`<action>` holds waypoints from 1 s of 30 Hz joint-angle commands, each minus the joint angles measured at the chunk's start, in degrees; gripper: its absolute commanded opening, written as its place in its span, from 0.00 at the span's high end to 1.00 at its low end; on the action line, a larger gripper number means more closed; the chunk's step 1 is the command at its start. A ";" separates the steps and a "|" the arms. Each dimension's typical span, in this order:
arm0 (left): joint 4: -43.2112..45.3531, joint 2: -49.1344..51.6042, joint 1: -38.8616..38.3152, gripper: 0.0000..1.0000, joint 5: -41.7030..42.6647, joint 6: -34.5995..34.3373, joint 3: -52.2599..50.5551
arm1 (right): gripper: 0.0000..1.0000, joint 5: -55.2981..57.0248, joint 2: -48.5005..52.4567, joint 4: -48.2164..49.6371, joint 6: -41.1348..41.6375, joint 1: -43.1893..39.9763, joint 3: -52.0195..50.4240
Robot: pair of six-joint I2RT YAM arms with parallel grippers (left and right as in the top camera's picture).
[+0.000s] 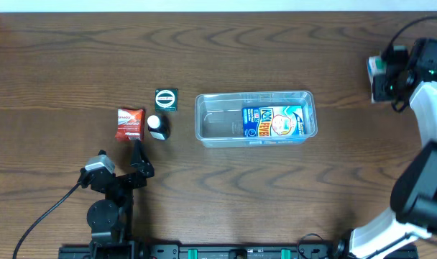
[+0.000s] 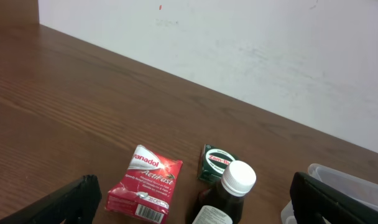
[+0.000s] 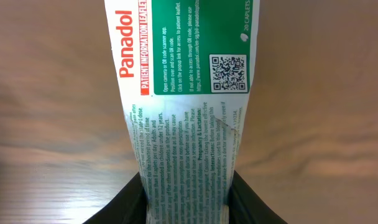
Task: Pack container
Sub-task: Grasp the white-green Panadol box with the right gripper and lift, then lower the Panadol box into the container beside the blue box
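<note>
The clear plastic container lies at mid table with a blue Kool Fever packet inside. Its rim also shows at the right edge of the left wrist view. A red Panadol ActiFast packet, a dark bottle with a white cap and a small green box lie left of it. They show in the left wrist view: packet, bottle, box. My left gripper is open just in front of them. My right gripper is shut on a white and green Panadol box at the far right.
A white wall stands behind the table's far edge. A black cable trails from the left arm's wrist at the front left. The right arm runs down the right side.
</note>
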 commanded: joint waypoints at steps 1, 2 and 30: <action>-1.97 -0.26 0.24 0.02 -0.52 0.94 -1.29 | 0.68 -4.59 -7.56 0.04 0.85 4.17 2.14; -1.95 -0.26 0.24 0.02 -0.52 0.94 -1.29 | 0.68 -5.40 -9.25 -0.09 0.83 5.33 2.14; -1.97 -0.26 0.22 0.02 -0.52 0.96 -1.29 | 0.65 -8.15 -19.23 -25.51 -4.37 32.41 -0.81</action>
